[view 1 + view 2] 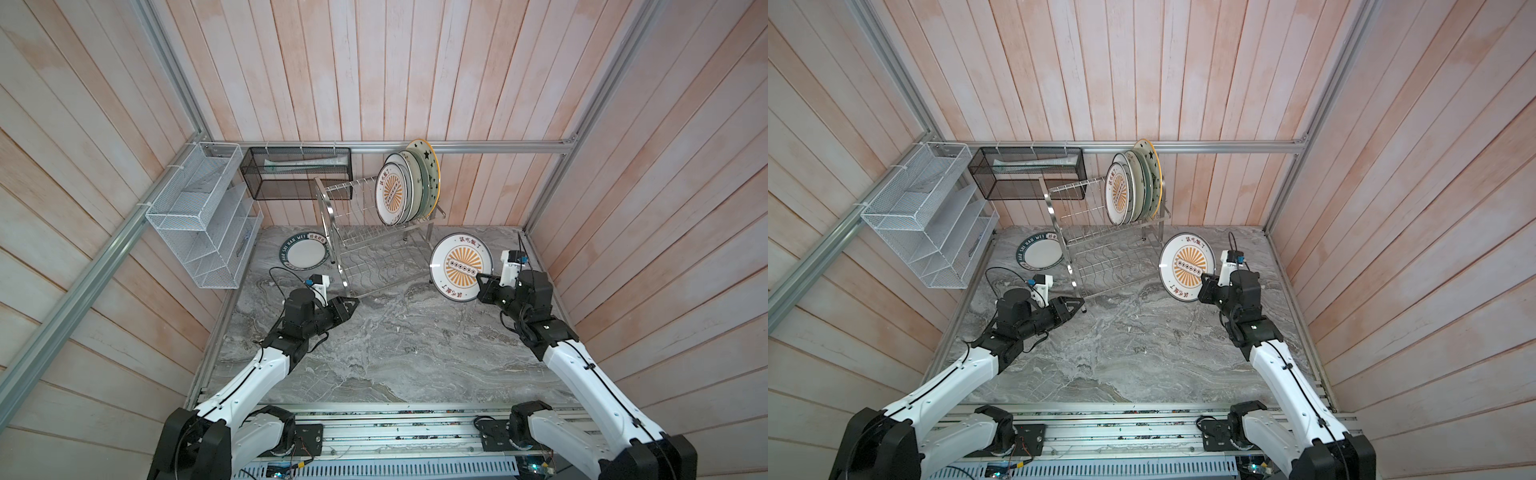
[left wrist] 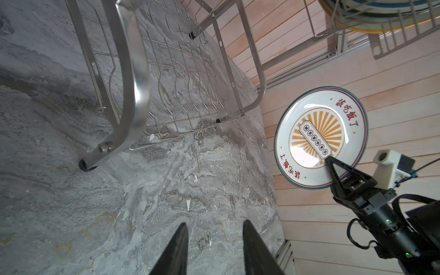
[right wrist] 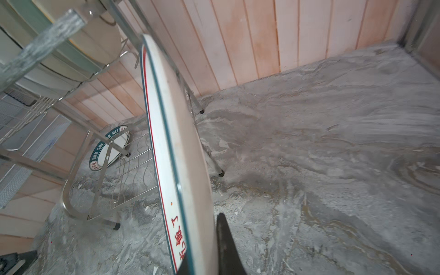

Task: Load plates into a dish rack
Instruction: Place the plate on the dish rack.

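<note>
1. Grip status: the right gripper (image 1: 481, 277) is clamped on the lower rim of the held plate (image 1: 461, 266), with one finger on the printed face and one behind it. The plate is clear of the table (image 1: 395, 345), tilted near upright, just beside the right end of the dish rack (image 2: 140, 78).
2. The left gripper (image 2: 214, 225) stands partly open with nothing between its fingers. It hovers well above the table near the rack's nearest foot.
3. Step in hand, as judged: carry the held plate to the upper tier. The racked plates (image 1: 409, 183) fill the tier's right end, and the dividers to their left are free.
4. Recommended procedure:
   - Raise the plate above the upper rail before moving it sideways.
   - Turn it parallel to the racked plates.
   - Lower its rim between two free dividers.
   - Release only once the rim sits in the wires.
5. Caution: the plate is gripped at a single rim point, so glazed ceramic will probably pivot or slip if swung fast. Move slowly.
6. Remaining work: a flat plate (image 1: 305, 254) with a dark lettered band lies on the table to the left of the rack's left end.
7. Surface: the table is grey, marbled and hard, so a dropped plate would likely chip.
8. Room:
   - The plank walls (image 1: 374, 62) close in on three sides.
   - A white mesh shelf (image 1: 199, 224) and a black mesh basket (image 1: 299, 174) hang near the rack's left end.
   - Judged clearance there is tight.
</note>
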